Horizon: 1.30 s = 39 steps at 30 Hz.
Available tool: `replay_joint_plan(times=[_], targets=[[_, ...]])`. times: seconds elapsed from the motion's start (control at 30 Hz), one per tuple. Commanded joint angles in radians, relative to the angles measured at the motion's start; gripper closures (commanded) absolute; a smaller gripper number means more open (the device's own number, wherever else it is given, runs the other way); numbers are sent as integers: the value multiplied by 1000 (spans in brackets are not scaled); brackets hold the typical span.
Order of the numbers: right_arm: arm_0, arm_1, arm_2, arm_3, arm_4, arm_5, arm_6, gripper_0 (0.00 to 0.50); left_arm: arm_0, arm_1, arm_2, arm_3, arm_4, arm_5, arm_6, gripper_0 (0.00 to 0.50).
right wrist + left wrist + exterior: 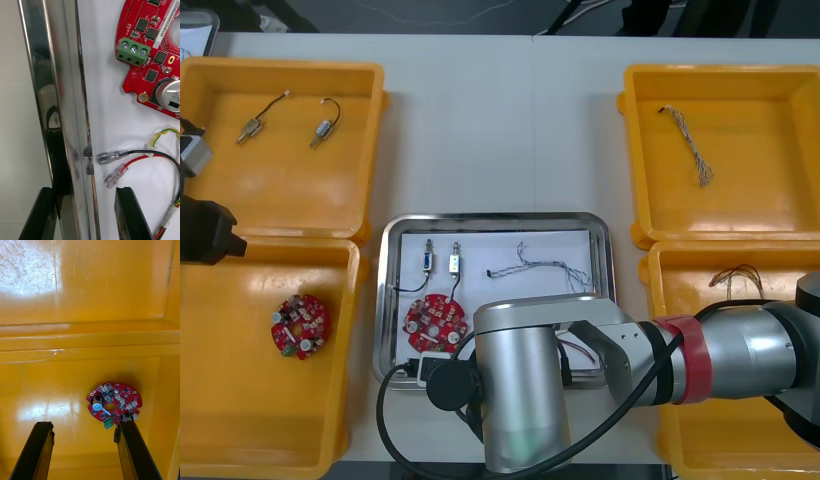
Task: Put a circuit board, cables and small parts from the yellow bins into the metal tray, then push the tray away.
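The metal tray (385, 300) lies between the yellow bins, white inside. It holds a red circuit board (435, 318), two small metal parts (427, 262) and a blue and white cable (550, 268). My right arm (580, 380) reaches across the tray's near edge. My right gripper (86, 215) is open and straddles the tray's shiny rim (52, 93), one finger outside it and one inside. The circuit board (150, 56) and the red and yellow cable (146, 160) lie just beyond the inner finger. My left gripper (84, 453) hangs open over the near left bin, above a second circuit board (114, 405).
The far left bin (360, 150) holds two small metal parts (252, 125). A blue and white cable (690, 145) lies in the far right bin, a red and yellow cable (735, 277) in the near right bin. Beyond the tray lies bare table (500, 130).
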Motion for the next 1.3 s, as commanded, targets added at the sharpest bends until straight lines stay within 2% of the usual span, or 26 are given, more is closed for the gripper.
replay_joint_plan(times=[0.03, 0.07, 0.1, 0.13, 0.23, 0.57, 1.3], targets=[[14, 29, 13, 2, 11, -9, 37, 267, 15, 45, 34, -25, -4, 10, -113, 0], [15, 30, 13, 2, 13, -8, 37, 318, 15, 45, 34, -26, -6, 10, -113, 0], [18, 29, 13, 2, 15, -9, 37, 417, 15, 45, 32, -25, -6, 10, -113, 0], [20, 30, 13, 2, 18, -9, 37, 463, 15, 45, 32, -26, -6, 10, -113, 0], [26, 30, 13, 2, 24, -8, 37, 494, 15, 45, 34, -25, -6, 10, -113, 0], [49, 26, 0, 0, 94, -4, 48, 500, 15, 45, 34, -26, -6, 13, -117, 0], [51, -8, -174, 5, 114, -4, 165, 500, 15, 45, 34, -26, -6, 13, -117, 0]])
